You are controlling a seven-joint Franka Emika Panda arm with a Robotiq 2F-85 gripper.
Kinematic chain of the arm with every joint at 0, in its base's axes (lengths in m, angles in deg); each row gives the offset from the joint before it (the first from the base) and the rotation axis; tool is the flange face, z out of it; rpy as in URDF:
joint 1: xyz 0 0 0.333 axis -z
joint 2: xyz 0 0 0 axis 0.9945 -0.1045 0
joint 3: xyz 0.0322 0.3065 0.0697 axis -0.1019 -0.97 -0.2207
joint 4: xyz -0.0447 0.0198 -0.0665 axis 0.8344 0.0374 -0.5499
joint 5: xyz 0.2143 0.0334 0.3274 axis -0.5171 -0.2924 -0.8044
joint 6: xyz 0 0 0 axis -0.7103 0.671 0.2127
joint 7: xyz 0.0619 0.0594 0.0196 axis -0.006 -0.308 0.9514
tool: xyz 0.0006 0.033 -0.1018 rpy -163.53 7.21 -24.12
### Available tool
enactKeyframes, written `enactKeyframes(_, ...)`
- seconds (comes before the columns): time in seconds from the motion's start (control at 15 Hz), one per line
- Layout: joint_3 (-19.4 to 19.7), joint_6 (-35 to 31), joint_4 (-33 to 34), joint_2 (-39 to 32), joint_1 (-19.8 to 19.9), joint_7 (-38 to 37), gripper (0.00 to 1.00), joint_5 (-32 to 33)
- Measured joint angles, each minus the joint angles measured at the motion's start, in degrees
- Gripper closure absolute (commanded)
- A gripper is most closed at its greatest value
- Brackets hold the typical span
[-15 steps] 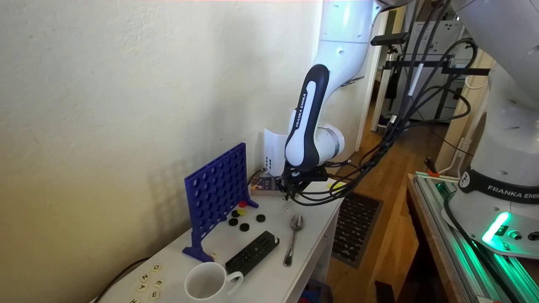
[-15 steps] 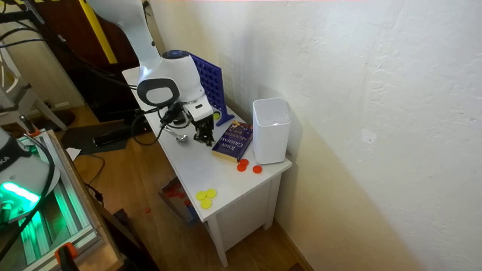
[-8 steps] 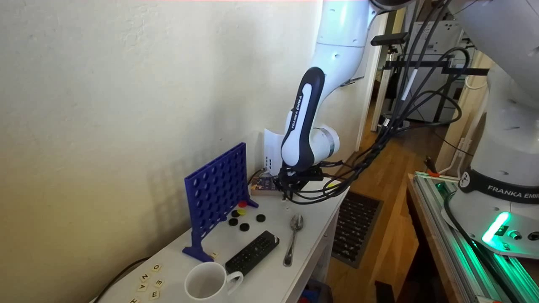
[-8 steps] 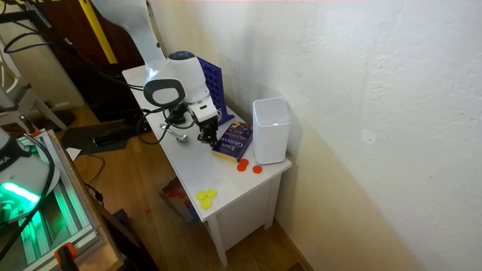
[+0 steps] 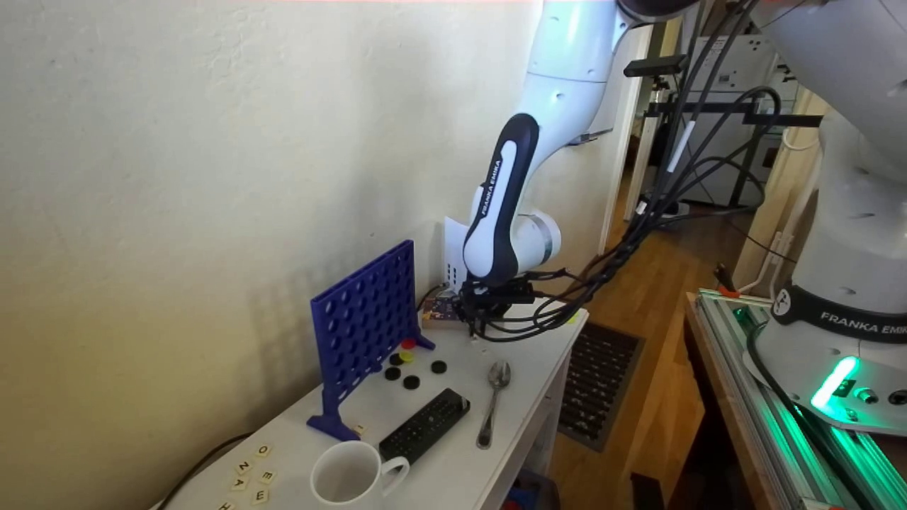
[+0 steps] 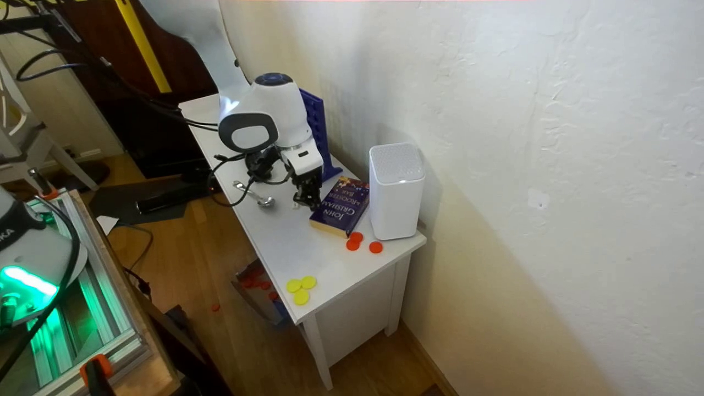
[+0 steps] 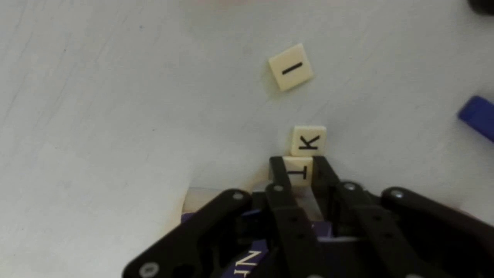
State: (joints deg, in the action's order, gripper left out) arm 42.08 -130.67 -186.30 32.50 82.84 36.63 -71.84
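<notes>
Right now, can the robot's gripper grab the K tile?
Probably not: the gripper looks shut on the T tile, so its jaws have no room. The K tile itself lies uncovered, just past the tips.

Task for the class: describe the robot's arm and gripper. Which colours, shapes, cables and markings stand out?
The arm is white and rounded, with a black-rimmed panel marked FRANKA EMIKA. Black cables run beside it. The gripper is black, with slim fingers and silvery screws.
</notes>
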Motion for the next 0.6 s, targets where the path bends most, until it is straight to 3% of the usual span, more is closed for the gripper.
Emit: enactKeyframes(0.6,-2.53,2.42,1.54,-0.15,0.20,0.00,0.95,0.00)
